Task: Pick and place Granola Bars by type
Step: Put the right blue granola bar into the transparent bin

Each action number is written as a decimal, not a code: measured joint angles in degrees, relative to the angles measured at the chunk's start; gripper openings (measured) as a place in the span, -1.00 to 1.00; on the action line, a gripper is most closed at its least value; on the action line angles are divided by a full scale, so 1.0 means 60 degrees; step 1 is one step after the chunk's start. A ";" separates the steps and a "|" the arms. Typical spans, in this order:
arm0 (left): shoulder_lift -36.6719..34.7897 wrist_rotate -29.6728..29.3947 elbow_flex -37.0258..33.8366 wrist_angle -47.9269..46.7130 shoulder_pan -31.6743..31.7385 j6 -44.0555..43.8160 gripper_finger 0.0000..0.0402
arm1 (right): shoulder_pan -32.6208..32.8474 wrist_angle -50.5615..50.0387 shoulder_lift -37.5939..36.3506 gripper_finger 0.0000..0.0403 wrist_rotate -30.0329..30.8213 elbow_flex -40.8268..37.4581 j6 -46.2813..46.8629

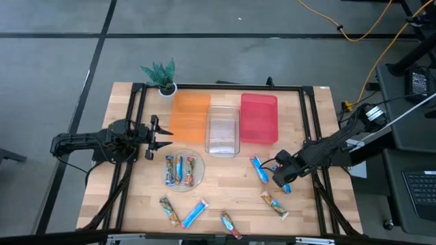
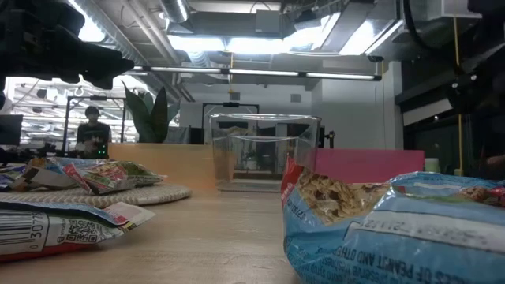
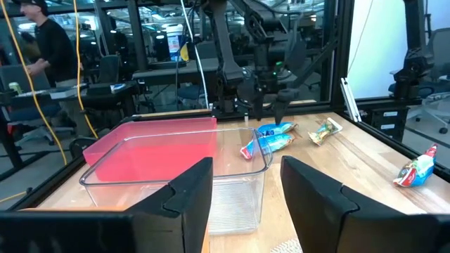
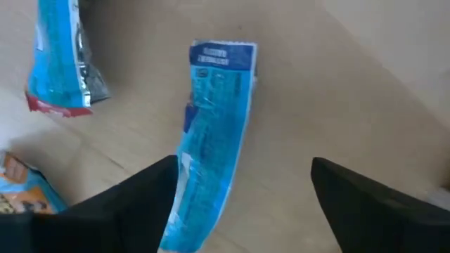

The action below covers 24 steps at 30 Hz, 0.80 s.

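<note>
While spread wide, right pincer (image 4: 242,204) straddles a blue bar (image 4: 207,140)

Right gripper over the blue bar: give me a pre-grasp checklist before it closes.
1. Right gripper fingers open: ok, wide apart.
2. Blue bar between the fingers: ok, though it sits nearer one finger.
3. Neighbouring blue bar out of the closing path: ok, off to one side.
4. Height above the table: cannot tell.
5. Bins free: clear bin and red bin look empty; ok.
6. Left gripper out of the way: ok, open near the plate.
</note>
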 joint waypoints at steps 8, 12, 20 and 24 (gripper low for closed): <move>0.0000 -0.0002 0.0000 0.0000 -0.0002 0.0000 -0.18 | -0.0004 0.1310 0.0448 0.64 -0.0007 -0.0630 -0.0002; 0.0000 -0.0003 0.0000 0.0000 -0.0003 0.0000 -0.19 | -0.0004 0.1312 0.0528 0.59 0.0000 -0.0715 -0.0011; 0.0000 -0.0004 0.0000 0.0000 -0.0003 -0.0002 -0.18 | -0.0011 0.1345 0.0480 0.07 0.0062 -0.0610 -0.0047; 0.0000 -0.0003 0.0000 0.0000 -0.0002 -0.0001 -0.19 | -0.0014 0.1317 0.0480 -0.23 0.0070 -0.0613 -0.0149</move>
